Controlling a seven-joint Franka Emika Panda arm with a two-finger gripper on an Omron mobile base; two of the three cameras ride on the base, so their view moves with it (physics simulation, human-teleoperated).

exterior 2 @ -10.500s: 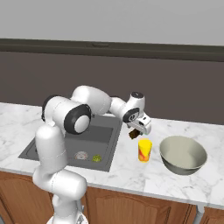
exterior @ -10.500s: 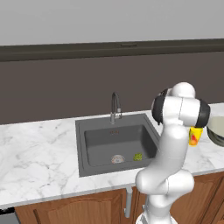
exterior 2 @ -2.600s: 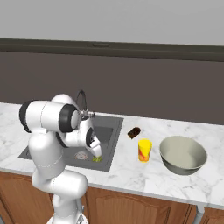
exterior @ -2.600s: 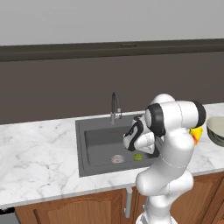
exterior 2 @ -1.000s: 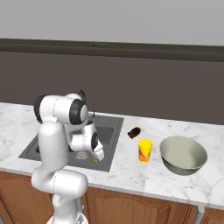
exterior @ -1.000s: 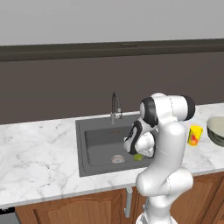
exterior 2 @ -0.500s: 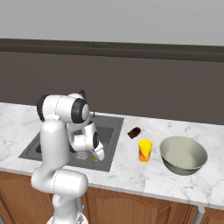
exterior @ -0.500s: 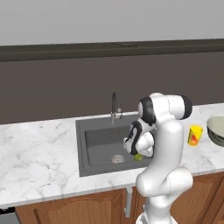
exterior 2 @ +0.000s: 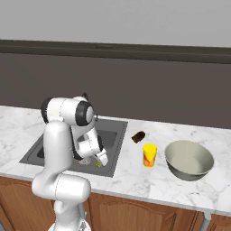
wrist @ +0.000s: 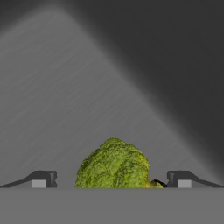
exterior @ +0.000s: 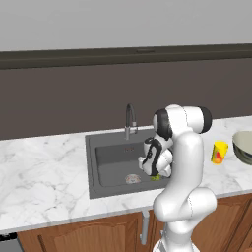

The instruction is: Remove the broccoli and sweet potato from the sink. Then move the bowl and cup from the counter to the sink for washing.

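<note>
The yellow-green broccoli [wrist: 114,165] lies on the dark sink [exterior: 110,157] floor, to the right of the drain [exterior: 132,178]. My gripper [wrist: 111,179] is down in the basin, open, with one fingertip [wrist: 43,179] on each side of the floret and a gap on both sides. From the base views the hand covers most of the broccoli [exterior: 155,177] [exterior 2: 98,164]. The brown sweet potato [exterior 2: 138,136] rests on the counter [exterior 2: 135,180] right of the sink [exterior 2: 112,134]. The yellow cup [exterior 2: 150,155] and grey-green bowl [exterior 2: 188,160] stand further right.
The curved chrome faucet [exterior: 129,118] rises behind the basin, just left of my arm. The cup [exterior: 219,151] and the bowl [exterior: 243,146] stand close together on the right of the counter [exterior: 44,162]. A dark wall runs behind it.
The sweet potato, held over the counter 10.5 s ago, now lies there. My arm has swung into the sink and in the last second sunk slightly around the broccoli.
</note>
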